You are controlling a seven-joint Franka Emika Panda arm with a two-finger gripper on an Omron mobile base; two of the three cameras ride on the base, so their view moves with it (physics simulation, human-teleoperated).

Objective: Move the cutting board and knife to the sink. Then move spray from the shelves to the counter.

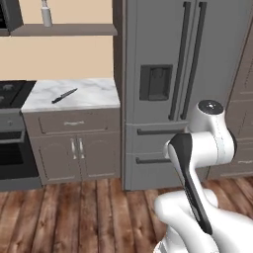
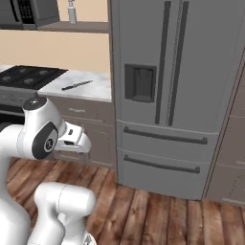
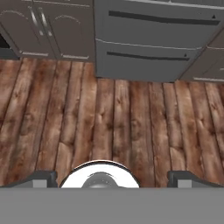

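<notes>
On the white marble counter [image 1: 94,96], left of the tall grey refrigerator [image 1: 183,74], the knife [image 1: 64,95] lies flat and alone, its black handle toward the stove [image 1: 12,94] and its blade pointing toward the wall. Above it, on the shelves [image 1: 64,29], the spray [image 1: 46,14] stands upright; the right base view shows the same bottle [image 2: 72,12] beside a microwave [image 2: 28,12], which the left base view cuts down to a dark corner. The hand view looks down along the gripper [image 3: 111,178] at the wooden floor [image 3: 109,127] in front of the refrigerator's lower drawers [image 3: 153,39], its two dark fingertips [image 3: 41,178] standing wide apart with nothing between them. The knife and the spray are both well apart from the gripper, up and to the left of where the hand points.
</notes>
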